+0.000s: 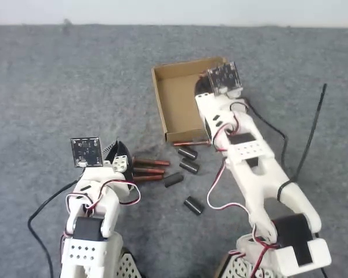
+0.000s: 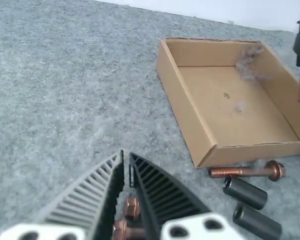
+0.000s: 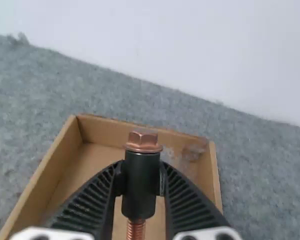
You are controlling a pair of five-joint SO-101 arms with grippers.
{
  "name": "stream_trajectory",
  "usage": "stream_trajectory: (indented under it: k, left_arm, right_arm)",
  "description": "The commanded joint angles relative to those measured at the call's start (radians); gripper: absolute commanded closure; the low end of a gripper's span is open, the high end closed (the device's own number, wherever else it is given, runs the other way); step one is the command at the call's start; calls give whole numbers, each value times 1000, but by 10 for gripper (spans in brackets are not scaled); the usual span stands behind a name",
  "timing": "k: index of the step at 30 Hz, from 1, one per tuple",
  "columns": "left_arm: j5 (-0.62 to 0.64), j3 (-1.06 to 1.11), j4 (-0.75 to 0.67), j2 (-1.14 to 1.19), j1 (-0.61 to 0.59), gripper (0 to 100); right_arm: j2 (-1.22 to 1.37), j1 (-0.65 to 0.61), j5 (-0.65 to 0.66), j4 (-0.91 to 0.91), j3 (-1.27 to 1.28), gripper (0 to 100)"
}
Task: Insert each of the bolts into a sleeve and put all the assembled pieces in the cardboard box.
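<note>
From above we see bolts (image 1: 149, 170) and sleeves (image 1: 188, 153) lying loose beside the cardboard box (image 1: 158, 98). The left wrist shows the left gripper (image 2: 126, 156) nearly closed, empty, above the bolts. The right wrist shows the right gripper (image 3: 140, 172) clamping a sleeved bolt (image 3: 141, 150) over the box: next, we judge, lower and release.

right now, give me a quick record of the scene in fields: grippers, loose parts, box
right gripper: shut on an assembled piece, held over the cardboard box
left gripper: low, beside three loose bolts
fourth bolt: on the table, along the box's near wall
loose sleeves: four, lying between the arms
in box: no pieces yet
</note>
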Motion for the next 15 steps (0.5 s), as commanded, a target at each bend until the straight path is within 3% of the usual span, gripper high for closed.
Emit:
stream_trajectory:
  k: [1,15]
  left_arm:
    - [-12,-10,3,-20,5,989]
    - [-12,-10,5,-20,5,989]
  right_arm:
    - [-61,13,5,102,-160,992]
    - [361,22,5,315,-566,992]
